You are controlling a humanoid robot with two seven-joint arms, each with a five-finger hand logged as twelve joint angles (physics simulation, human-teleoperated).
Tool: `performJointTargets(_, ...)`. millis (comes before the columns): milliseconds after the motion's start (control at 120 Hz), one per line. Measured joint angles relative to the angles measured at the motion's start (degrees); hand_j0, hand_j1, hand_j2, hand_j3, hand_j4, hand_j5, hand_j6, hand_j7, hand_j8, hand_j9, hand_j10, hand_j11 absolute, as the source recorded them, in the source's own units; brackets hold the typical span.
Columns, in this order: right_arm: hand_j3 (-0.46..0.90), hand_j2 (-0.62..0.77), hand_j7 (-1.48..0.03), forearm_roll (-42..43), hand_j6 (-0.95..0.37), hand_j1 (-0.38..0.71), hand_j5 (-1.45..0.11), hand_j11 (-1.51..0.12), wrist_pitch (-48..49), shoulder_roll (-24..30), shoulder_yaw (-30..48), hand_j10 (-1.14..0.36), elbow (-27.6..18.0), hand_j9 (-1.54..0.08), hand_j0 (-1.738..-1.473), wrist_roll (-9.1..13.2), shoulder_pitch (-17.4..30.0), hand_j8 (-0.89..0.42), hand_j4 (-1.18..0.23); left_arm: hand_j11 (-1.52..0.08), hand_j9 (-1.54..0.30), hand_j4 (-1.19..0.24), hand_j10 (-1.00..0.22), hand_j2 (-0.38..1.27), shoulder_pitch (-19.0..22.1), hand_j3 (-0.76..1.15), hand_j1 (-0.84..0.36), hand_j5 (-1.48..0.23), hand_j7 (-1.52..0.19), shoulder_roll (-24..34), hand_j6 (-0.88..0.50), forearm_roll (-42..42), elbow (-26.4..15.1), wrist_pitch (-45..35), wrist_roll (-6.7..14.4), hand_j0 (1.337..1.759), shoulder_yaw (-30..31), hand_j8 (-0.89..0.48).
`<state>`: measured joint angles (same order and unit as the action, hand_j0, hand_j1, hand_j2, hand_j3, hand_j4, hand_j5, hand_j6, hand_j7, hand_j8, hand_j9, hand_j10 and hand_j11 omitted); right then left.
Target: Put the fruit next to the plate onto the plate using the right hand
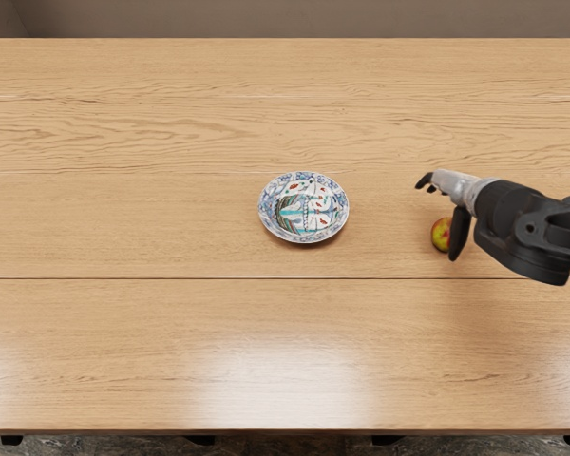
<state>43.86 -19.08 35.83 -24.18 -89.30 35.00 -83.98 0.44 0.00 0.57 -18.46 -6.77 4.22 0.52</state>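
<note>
One wooden table (pixel 171 332) bears one patterned plate (pixel 304 207) and one piece of fruit, a small yellow-red apple (pixel 441 234). One robot arm shows, entering from the right and ending in one right hand (pixel 454 195). Four dark table feet (pixel 199 440) show below the near edge.

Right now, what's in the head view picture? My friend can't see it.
The robot's open right hand reaches in from the right beside a small red-and-yellow fruit on a wooden table. A patterned plate sits apart, near the table's middle.
</note>
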Motion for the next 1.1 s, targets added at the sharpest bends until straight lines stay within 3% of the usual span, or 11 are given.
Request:
performJointTargets(650, 0.0, -0.06, -0.4, 0.37, -0.31, 0.02, -0.4, -0.4, -11.19, -2.48, -7.84, -0.31, -1.53, -0.4, -1.658, 0.0, 0.36, -0.31, -0.31, 0.0, 0.0, 0.0, 0.0, 0.0, 0.0, 0.0, 0.35, 0.0, 0.0, 0.0, 0.0, 0.01, 0.0, 0.0, 0.0, 1.658, 0.0, 0.0)
performJointTargets(1100, 0.0, -0.07, -0.45, -0.06, -0.35, 0.07, -0.45, -0.45, -12.55, -4.5, -9.03, -0.35, 0.67, -0.45, -1.658, 0.0, 1.16, -0.35, -0.35, 0.0, 0.0, 0.0, 0.0, 0.0, 0.0, 0.0, 0.35, 0.0, 0.0, 0.0, 0.0, 0.01, 0.0, 0.0, 0.0, 1.658, 0.0, 0.0)
